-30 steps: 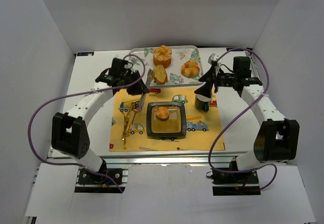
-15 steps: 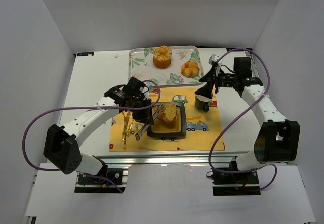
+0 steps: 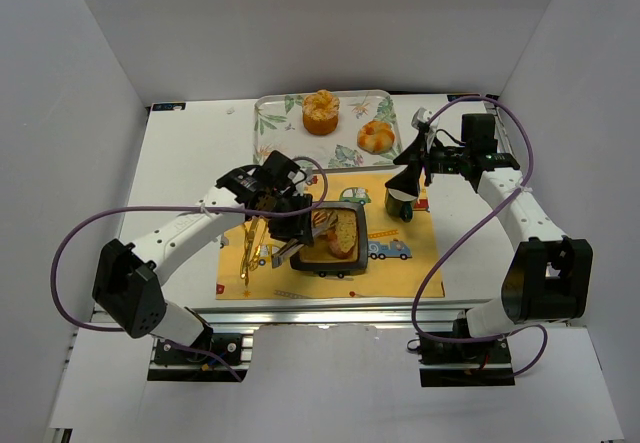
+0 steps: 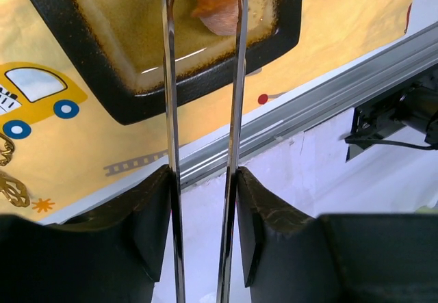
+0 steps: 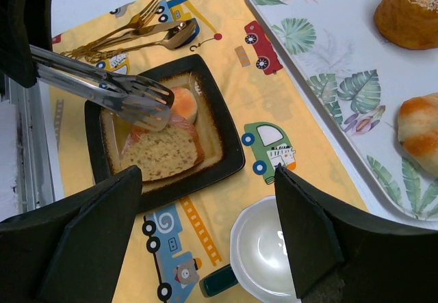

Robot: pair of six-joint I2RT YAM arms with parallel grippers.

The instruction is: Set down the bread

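The left pincer (image 4: 203,180) is closed on a pair of metal tongs (image 5: 109,87), whose two arms are pressed between its pads. The tongs reach over the black square plate (image 5: 185,180), with their tips slightly parted above its inside and nothing between them. The bread slice (image 5: 164,154) is propped at an angle in the plate, with the tong tips at its upper edge. It leans against a small round roll (image 5: 183,103) at the plate's far side.

The right pincer (image 5: 205,173) hangs to the right of the plate with its jaws wide apart and holds nothing. A dark green cup, white inside (image 5: 263,252), stands below it, just beside the plate's right rim.

The plate sits on a yellow placemat (image 5: 226,63) printed with cars. Gold cutlery (image 5: 144,33) lies on the mat to the plate's left. Beyond the plate, a leaf-patterned tray (image 5: 321,77) on the white tabletop (image 3: 190,153) carries two buns, one (image 5: 417,9) taller than the other (image 5: 421,128).
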